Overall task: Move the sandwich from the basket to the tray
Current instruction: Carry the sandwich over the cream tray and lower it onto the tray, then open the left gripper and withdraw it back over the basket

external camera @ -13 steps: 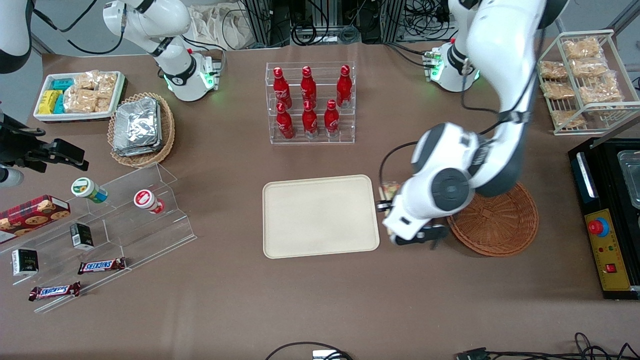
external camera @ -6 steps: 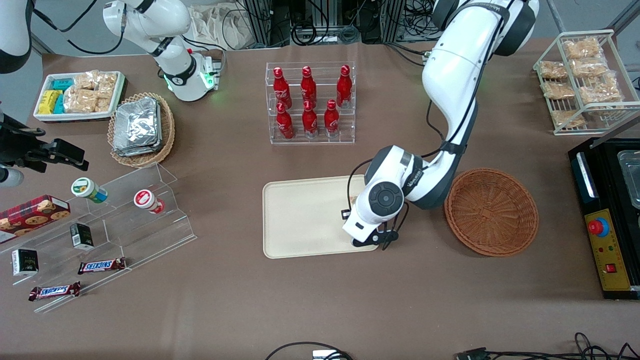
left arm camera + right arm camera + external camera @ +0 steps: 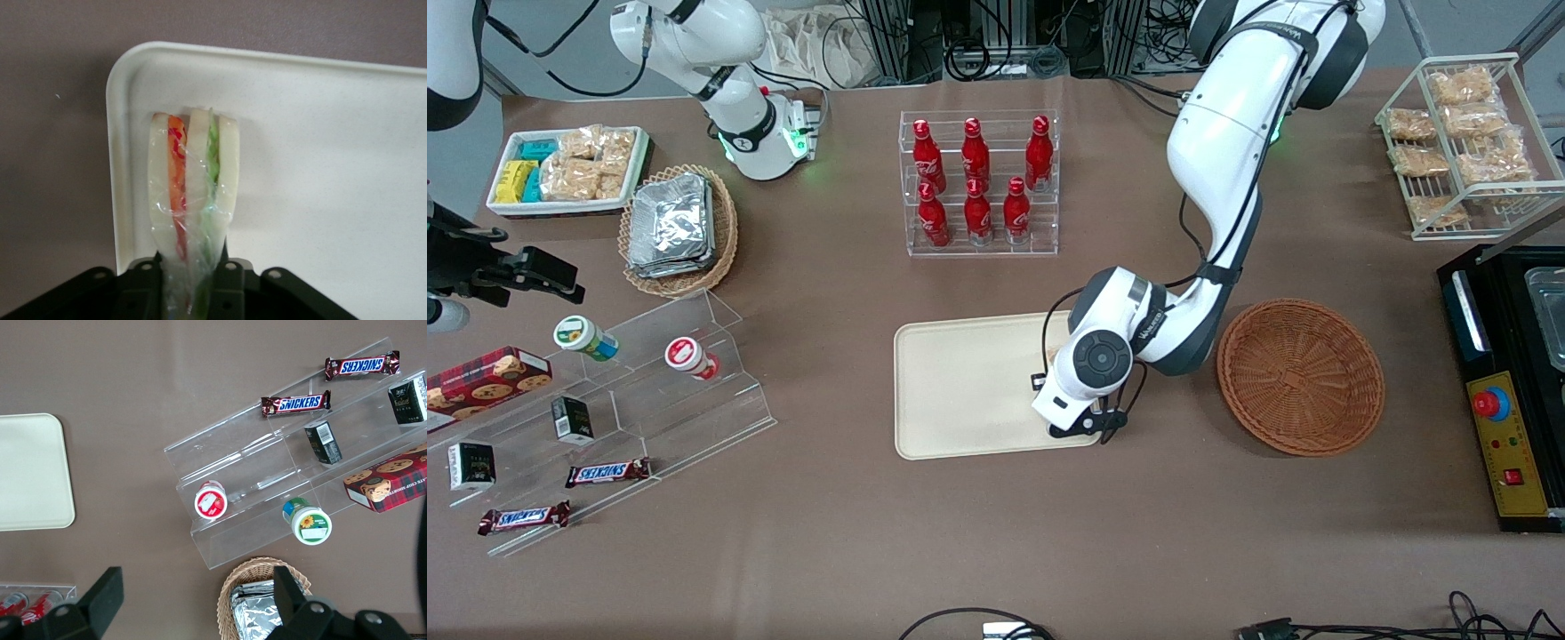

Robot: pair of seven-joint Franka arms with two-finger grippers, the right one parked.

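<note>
1. We find the hand [image 3: 193, 283] over the corner region of the tray [image 3: 960, 391], at the tray's end nearest the basket [image 3: 1301, 377]. It is pinching the sandwich [image 3: 193, 193]: in the wrist view the black fingers [image 3: 148, 280] press in on the narrow end of the wedge from both sides.

2. The sandwich is clear of the basket and positioned over the tray surface, close to the rim at one rounded corner. Whether its free end touches the tray or hangs just above it, we cannot tell. In the front view the arm's wrist housing hides it.

3. The wedge is held edge-on, with bread slices and the orange, red and green filling layers showing as upright stripes. We judge this grip was chosen so that the fingers squeeze across the bread faces, where the wrapped wedge is flat and firm enough to hold.

4. The basket sits on the tabletop [image 3: 996, 533] just beside the tray, toward the working arm's end, and appears to hold nothing. We judge the carry is essentially finished; only lowering and release remain.

5. Risk noted: the sandwich is close to the tray's rim. Released as held, on edge, it may topple onto a bread face, possibly against or over the low rim. The clear wrap may also cling to the fingers on release.
</note>
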